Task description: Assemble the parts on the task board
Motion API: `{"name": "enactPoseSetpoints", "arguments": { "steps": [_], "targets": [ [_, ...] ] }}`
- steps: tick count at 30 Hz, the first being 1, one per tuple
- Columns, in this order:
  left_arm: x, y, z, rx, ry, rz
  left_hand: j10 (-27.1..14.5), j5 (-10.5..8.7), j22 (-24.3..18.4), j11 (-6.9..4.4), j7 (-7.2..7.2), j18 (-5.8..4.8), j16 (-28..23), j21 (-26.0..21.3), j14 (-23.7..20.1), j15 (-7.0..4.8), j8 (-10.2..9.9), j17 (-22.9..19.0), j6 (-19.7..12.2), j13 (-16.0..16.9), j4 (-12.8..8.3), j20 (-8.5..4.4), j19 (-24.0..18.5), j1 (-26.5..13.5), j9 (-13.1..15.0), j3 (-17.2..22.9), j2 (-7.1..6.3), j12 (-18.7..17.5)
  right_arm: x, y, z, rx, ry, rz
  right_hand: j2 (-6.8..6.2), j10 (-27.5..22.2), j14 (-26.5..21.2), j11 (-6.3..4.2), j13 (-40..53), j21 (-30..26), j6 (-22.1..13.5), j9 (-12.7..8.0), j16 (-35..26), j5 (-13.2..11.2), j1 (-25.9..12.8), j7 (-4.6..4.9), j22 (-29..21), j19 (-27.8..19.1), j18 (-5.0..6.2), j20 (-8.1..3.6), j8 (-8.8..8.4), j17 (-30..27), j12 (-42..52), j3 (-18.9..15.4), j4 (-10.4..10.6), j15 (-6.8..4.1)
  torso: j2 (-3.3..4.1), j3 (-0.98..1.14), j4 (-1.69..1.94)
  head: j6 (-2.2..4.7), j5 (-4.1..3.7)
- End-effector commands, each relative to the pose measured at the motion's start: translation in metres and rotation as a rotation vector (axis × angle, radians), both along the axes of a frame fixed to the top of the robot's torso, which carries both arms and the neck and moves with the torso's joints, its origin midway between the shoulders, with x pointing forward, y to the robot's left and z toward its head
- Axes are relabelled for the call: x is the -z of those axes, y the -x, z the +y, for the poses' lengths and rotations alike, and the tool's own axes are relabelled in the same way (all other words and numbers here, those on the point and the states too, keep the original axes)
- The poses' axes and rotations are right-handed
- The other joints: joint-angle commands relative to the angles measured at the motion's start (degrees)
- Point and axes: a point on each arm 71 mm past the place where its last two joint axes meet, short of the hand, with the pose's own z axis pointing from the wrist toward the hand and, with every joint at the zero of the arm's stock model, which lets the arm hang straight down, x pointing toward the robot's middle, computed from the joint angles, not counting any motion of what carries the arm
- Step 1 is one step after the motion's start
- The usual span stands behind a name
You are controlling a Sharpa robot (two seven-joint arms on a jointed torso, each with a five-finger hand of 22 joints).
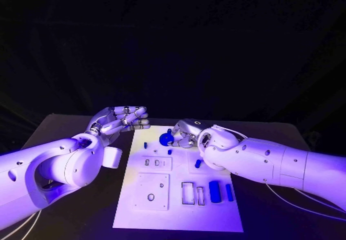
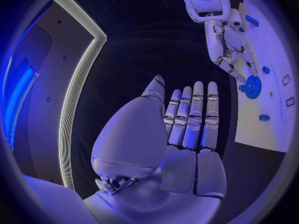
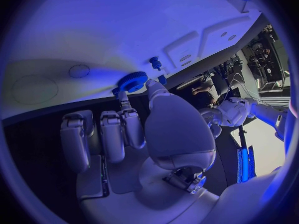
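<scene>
A blue gear (image 1: 166,137) is pinched by the right hand (image 1: 189,133)
It is held over the white board (image 1: 180,220); the left hand (image 1: 122,119) is kept empty, fingers loosely apart

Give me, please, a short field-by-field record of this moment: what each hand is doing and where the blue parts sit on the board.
right hand: pinches a blue gear at the task board's far end
left hand: raised beside the board's far left corner, holding nothing
task board: white plate, mid-table
other parts: blue cylinder and slimmer blue piece lying near the right edge; small pegs further up
table: black
</scene>
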Motion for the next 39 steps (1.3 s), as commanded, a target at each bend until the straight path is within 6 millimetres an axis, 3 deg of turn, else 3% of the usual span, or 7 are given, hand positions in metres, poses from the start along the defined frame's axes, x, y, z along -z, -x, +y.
{"name": "enactPoseSetpoints", "arguments": {
  "steps": [1, 7, 12, 15, 19, 28, 39],
  "targets": [
    [-0.001, 0.000, -0.001, 0.011, 0.007, -0.004, 0.01, -0.18, -0.05, 0.03, 0.38, 0.75, -0.21, 0.27, -0.08, -0.03, -0.26, 0.05, 0.15, -0.05, -0.20, 0.09, 0.37, 0.58, -0.03, -0.25, -0.18, -0.20, -0.009, 0.005, -0.010, 0.005, -0.058, -0.058, -0.31, 0.43, 6.08, -0.01, 7.97, 0.20, -0.04, -0.09, 0.36, 0.31, 0.43, -0.04, 14.95, 5.89, -0.78, 0.18, -0.41, 15.09, 0.23, 0.17, -0.34, 0.16, -0.11, 0.00, -0.02, 0.10, -0.13],
    [-0.001, 0.000, 0.000, 0.009, 0.006, -0.004, 0.01, -0.18, -0.05, 0.03, 0.38, 0.75, -0.21, 0.27, -0.08, -0.03, -0.26, 0.05, 0.15, -0.05, -0.20, 0.09, 0.37, 0.58, -0.03, -0.25, -0.18, -0.20, -0.027, 0.011, -0.054, 0.029, -0.136, -0.051, -0.72, 0.00, 5.92, -0.14, 7.45, -0.53, 0.54, -0.05, 0.13, -0.09, 1.92, -0.17, 14.24, 5.18, -0.51, 0.10, -0.48, 14.50, -0.25, 0.46, -1.33, 0.04, -0.38, 0.04, -0.46, 0.46, -0.25],
    [-0.001, -0.001, 0.000, 0.010, 0.006, -0.003, 0.00, -0.18, -0.06, 0.04, 0.39, 0.75, -0.24, 0.26, -0.10, -0.02, -0.28, 0.07, 0.15, -0.05, -0.20, 0.09, 0.36, 0.59, -0.03, -0.27, -0.18, -0.23, -0.032, 0.014, -0.101, 0.040, -0.228, 0.053, -0.99, -3.32, 4.73, -0.49, 3.94, -4.42, 1.74, 0.04, -1.75, -3.08, 6.90, -0.48, 10.65, 1.50, 0.82, -0.25, -0.39, 10.18, -3.81, 1.81, -4.54, -0.33, -0.73, 0.12, -0.97, 0.48, -0.79],
    [0.000, -0.002, 0.000, 0.010, 0.006, -0.003, 0.00, -0.18, -0.06, 0.04, 0.39, 0.75, -0.24, 0.26, -0.10, -0.02, -0.28, 0.07, 0.15, -0.05, -0.20, 0.09, 0.36, 0.59, -0.03, -0.27, -0.18, -0.23, -0.031, 0.015, -0.132, 0.053, -0.262, 0.096, -1.58, -4.23, 4.65, -0.73, 2.87, -5.10, 2.04, -0.01, -2.00, -3.32, 9.60, -0.67, 10.11, 0.96, 1.00, -0.42, -0.47, 9.81, -4.96, 2.46, -6.51, -0.55, -0.88, 0.29, -1.34, 0.52, -0.83],
    [0.001, -0.004, 0.000, 0.010, 0.006, -0.002, 0.02, -0.18, -0.06, 0.04, 0.38, 0.75, -0.25, 0.26, -0.09, -0.02, -0.28, 0.07, 0.15, -0.05, -0.21, 0.09, 0.36, 0.60, -0.03, -0.28, -0.18, -0.24, -0.025, 0.013, -0.160, 0.089, -0.267, 0.114, -2.03, -4.29, 4.74, -0.79, 2.69, -5.09, 1.99, -0.10, -1.92, -3.15, 10.59, -0.70, 10.18, 1.05, 0.97, -0.52, -0.67, 10.06, -5.16, 2.64, -7.37, -0.63, -1.00, 0.47, -1.64, 0.41, -0.88],
    [0.002, -0.005, 0.000, 0.010, 0.005, 0.000, 0.02, -0.18, -0.06, 0.04, 0.38, 0.75, -0.25, 0.26, -0.09, -0.02, -0.28, 0.07, 0.15, -0.05, -0.21, 0.09, 0.36, 0.60, -0.03, -0.28, -0.18, -0.24, -0.006, 0.010, -0.186, 0.137, -0.238, 0.138, -2.34, -4.12, 4.89, -0.73, 2.79, -5.00, 1.68, -0.24, -1.70, -2.81, 11.03, -0.59, 10.30, 1.19, 0.92, -0.55, -0.98, 10.57, -5.07, 2.70, -7.86, -0.61, -0.98, 0.78, -1.39, 0.08, -0.62],
    [0.002, -0.006, 0.001, 0.005, 0.003, 0.001, 0.02, -0.18, -0.06, 0.04, 0.38, 0.75, -0.25, 0.26, -0.09, -0.02, -0.28, 0.07, 0.15, -0.05, -0.21, 0.09, 0.36, 0.60, -0.03, -0.28, -0.18, -0.24, 0.007, 0.009, -0.188, 0.149, -0.214, 0.171, -2.49, -4.08, 4.94, -0.61, 2.81, -4.99, 1.42, -0.33, -1.63, -2.39, 10.99, -0.45, 10.34, 1.24, 0.90, -0.53, -1.20, 10.73, -5.05, 2.66, -7.97, -0.54, -1.01, 0.69, -1.54, -0.24, -0.54]
  ]
}}
